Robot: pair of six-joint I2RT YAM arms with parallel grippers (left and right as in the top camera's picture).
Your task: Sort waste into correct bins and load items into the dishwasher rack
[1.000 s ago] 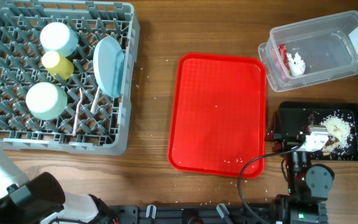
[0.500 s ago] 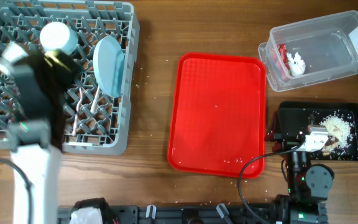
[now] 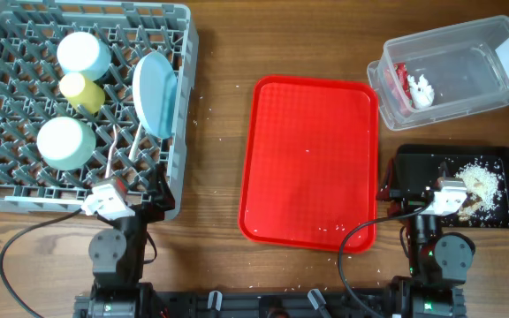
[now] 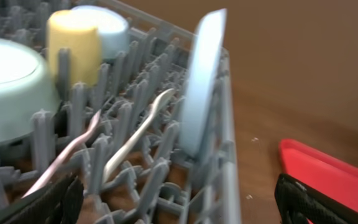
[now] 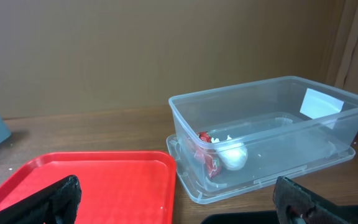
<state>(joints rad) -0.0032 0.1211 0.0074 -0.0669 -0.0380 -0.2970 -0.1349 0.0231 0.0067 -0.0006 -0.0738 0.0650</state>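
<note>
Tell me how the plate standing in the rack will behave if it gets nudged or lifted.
The plate stands on edge, held between uprights of the rack, so a sideways nudge would probably tilt it, not roll it. It looks thin, smooth and rigid, likely light plastic, so it may slip from a pinch on its rim.

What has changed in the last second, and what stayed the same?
The left arm swept over the rack, then came down to the rack's near edge; its gripper is open and empty. Nothing was taken or let go. The dishes in the rack, the tub, the red tray, the black tray and the right arm stayed put.
</note>
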